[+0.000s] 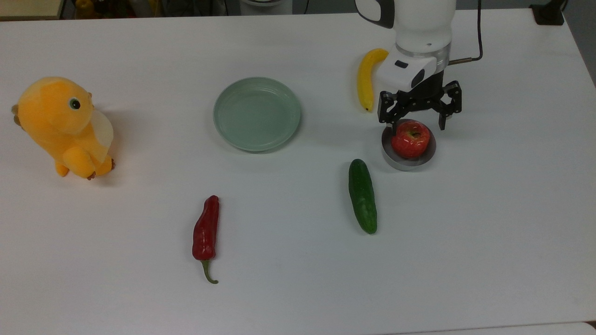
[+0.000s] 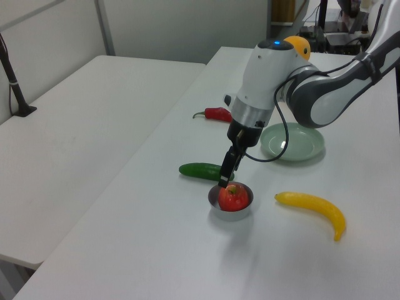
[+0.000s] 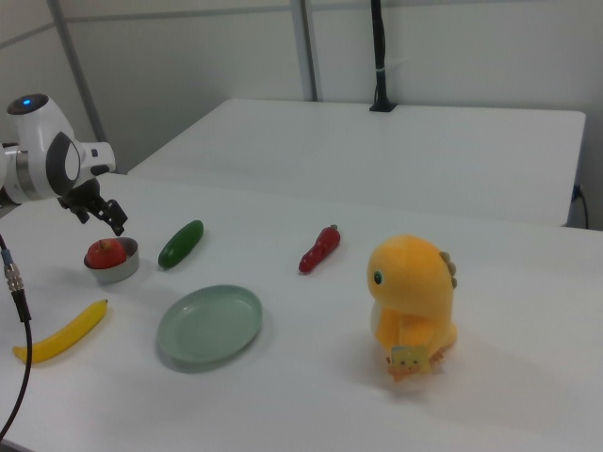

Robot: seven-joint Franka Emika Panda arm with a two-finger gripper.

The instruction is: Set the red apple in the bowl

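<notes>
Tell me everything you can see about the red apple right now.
The red apple is round, glossy and smooth-skinned, with a yellowish-brown stem dimple facing up. It sits inside the small grey bowl, rising above the rim. The open pincer hangs just above it, its fingers apart and not touching the apple. In the top view the cucumber lies on the table to the bowl's lower left.

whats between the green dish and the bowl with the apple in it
In the top view the banana lies nearer the far edge, off the direct line between the pale green dish and the bowl; that stretch of white table itself is bare.
</notes>
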